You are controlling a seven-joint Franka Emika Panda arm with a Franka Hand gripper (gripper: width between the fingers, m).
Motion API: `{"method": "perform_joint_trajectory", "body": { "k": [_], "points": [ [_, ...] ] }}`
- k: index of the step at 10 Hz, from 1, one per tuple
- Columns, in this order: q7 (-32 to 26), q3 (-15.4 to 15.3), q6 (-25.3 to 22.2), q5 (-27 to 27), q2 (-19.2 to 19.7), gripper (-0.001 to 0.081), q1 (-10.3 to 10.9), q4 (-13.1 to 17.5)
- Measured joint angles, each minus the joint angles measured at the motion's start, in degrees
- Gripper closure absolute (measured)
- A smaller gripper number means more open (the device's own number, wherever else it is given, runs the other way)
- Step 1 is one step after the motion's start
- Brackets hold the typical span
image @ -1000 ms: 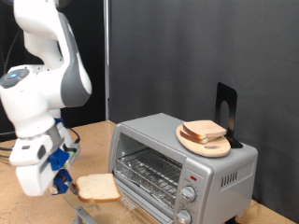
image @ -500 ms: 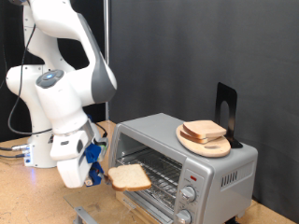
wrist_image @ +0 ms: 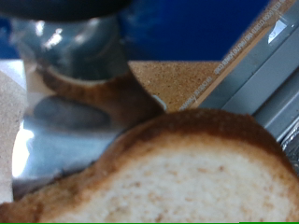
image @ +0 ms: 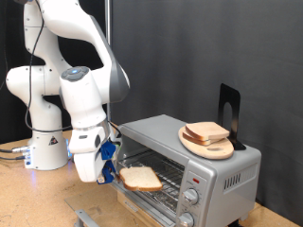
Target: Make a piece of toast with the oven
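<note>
The tool [image: 115, 174] is pinching the piece of toast [image: 141, 178] at the oven [image: 189, 165] mouth; a stack of slices [image: 207, 134] is sitting on top.

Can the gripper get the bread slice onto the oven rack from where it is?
Probably yes: the gripper holds the slice at the mouth of the oven, whose door looks open, and nothing shows between slice and rack.

Toast [image: 141, 177]: one pale square slice with light-brown crust, lying flat and level at the mouth of the oven [image: 210, 156], a boxy silver-grey unit with door open, wire rack visible inside, two round knobs on its front panel at the exterior view's right.
</note>
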State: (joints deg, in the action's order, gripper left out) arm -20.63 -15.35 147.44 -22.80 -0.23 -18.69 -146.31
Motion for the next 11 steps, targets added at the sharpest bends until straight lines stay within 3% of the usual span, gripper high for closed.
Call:
{"method": "perform_joint_trajectory", "body": {
  "k": [3, 8, 11],
  "points": [
    [1.25, -0.09, 0.24, 3.23, -0.19, 0.0413, -0.16, -0.7],
    [-4.94, 1.39, 0.95, 4.5, -2.62, 0.0413, -1.98, -4.08],
    [-7.3, 1.9, 0.41, 2.72, -4.16, 0.0413, -2.38, -4.5]
  ]
}}
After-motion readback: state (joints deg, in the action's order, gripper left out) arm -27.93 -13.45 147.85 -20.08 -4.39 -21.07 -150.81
